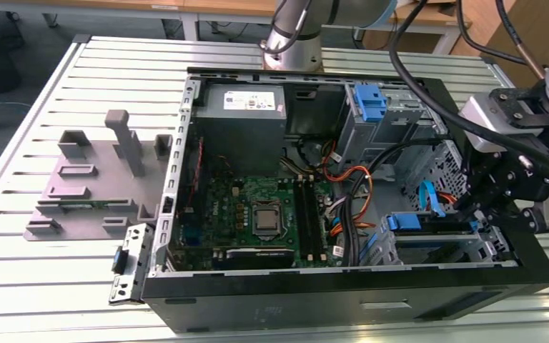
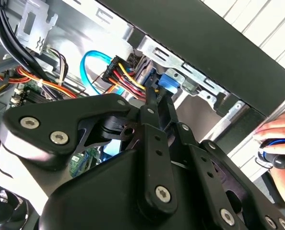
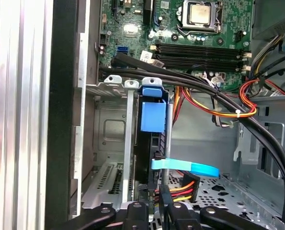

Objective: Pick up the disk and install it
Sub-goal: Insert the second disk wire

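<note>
Clenched on the disk's (image 3: 151, 143) end, gripper (image 3: 154, 203) low in the computer case's (image 1: 351, 296) right near bay.

A desk (image 1: 83, 78) of pale ribbed metal slats carries everything here. An open black computer case (image 1: 351, 300) lies on its side across the middle and the exterior view's right. On the exterior view's left, close beside the case, a grey fixture block (image 1: 88, 189) with upright posts sits flat on the slats. Just beside the case's near corner lies a small metal bracket (image 1: 126, 264). The robot arm's base (image 1: 292, 50) stands at the far edge.
</note>
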Tool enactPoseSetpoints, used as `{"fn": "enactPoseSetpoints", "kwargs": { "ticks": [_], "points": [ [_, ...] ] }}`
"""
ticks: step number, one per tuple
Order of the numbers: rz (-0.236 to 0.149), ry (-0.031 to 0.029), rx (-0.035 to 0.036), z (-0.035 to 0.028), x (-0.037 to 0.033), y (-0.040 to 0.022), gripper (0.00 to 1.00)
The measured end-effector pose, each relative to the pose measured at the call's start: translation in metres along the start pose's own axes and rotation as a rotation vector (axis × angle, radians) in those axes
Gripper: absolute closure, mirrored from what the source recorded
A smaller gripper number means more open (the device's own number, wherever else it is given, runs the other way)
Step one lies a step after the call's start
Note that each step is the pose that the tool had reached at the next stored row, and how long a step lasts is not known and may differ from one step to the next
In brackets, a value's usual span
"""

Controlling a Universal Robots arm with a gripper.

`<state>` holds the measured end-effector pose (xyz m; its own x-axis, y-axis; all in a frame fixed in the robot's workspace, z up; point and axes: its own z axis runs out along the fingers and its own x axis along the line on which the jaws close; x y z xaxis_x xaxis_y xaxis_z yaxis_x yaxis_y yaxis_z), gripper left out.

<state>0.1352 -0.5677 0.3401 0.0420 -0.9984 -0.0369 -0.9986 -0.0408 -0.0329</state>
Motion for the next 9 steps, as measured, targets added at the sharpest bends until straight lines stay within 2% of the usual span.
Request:
{"fn": "enactPoseSetpoints", "kwargs": {
  "ticks": [9],
  "points": [
    [-0.013, -0.0003, -0.0002, 0.0026, -0.0055, 0.0000, 0.76]
  ]
}}
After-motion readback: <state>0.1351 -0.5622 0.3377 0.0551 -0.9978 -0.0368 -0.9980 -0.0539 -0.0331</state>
